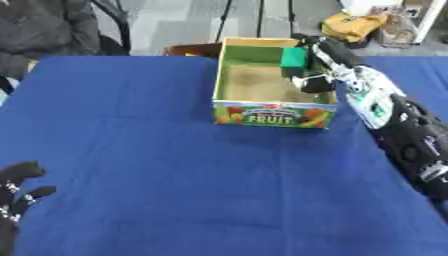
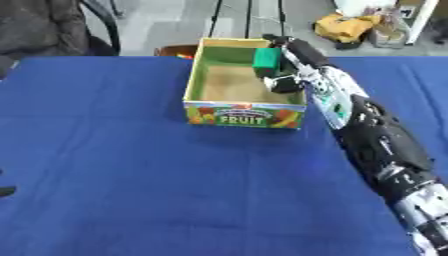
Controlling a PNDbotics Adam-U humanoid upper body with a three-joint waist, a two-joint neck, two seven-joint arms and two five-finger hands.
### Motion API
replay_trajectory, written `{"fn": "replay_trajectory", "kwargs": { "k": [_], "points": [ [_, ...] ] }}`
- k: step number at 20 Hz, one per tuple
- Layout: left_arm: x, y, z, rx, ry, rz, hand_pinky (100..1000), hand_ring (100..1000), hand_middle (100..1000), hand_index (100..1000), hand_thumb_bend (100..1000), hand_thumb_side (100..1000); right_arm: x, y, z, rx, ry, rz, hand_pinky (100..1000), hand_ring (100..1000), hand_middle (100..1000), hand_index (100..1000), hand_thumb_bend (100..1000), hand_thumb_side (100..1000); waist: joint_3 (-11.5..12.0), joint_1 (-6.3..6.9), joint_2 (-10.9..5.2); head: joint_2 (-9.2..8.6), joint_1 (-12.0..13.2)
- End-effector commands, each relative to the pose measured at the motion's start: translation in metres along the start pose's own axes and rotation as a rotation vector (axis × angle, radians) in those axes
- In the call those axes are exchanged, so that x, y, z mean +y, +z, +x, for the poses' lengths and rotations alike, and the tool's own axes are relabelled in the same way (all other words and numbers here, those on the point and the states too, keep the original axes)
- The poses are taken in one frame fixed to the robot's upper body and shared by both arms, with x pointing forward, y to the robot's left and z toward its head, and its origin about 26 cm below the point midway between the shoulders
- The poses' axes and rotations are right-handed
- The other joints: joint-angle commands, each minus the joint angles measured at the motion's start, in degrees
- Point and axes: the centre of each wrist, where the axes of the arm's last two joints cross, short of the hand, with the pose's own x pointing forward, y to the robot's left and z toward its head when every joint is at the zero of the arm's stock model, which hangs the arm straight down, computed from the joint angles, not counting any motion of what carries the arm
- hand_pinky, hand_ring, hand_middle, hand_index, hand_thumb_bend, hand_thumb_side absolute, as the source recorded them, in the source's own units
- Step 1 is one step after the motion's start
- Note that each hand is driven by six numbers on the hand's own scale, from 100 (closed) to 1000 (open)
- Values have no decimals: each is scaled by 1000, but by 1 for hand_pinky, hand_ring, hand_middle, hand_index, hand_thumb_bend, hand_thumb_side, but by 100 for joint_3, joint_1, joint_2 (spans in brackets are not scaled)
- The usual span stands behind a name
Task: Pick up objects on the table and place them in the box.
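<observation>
Left eye view: right hand (image 1: 317,75) clamped on green block (image 1: 295,57) over fruit box (image 1: 273,115)

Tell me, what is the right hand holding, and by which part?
The right hand holds a green block over the box, by its right side.

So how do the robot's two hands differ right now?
The right hand reaches over the box, fingers curled round a green block. The left hand rests idle at the lower left corner, fingers level and relaxed, holding nothing. Both are black with some white.
</observation>
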Motion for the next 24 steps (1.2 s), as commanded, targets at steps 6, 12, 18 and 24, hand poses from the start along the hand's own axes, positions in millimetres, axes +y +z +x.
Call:
{"fn": "replay_trajectory", "kwargs": {
  "k": [6, 12, 18, 24],
  "points": [
    [2, -3, 7, -21, -9, -10, 740, 973, 669, 787, 650, 994, -19, -11, 12, -47, 99, -29, 925, 944, 913, 999, 100, 661, -129, -8, -131, -77, -10],
    [4, 0, 4, -6, -10, 6, 740, 973, 668, 786, 657, 993, -34, -6, 25, -126, 50, -90, 847, 872, 825, 971, 100, 463, -419, -37, -219, -2, 157],
    [10, 8, 0, 14, -15, 56, 740, 974, 668, 786, 658, 996, -49, 12, 46, -268, -9, -94, 800, 835, 781, 960, 100, 405, -885, 37, -310, 190, 506],
    [12, 11, -2, 21, -19, 81, 740, 976, 669, 785, 658, 1000, -38, 39, 50, -300, -105, -48, 784, 830, 760, 954, 100, 492, -1256, 129, -278, 224, 753]
  ]
}}
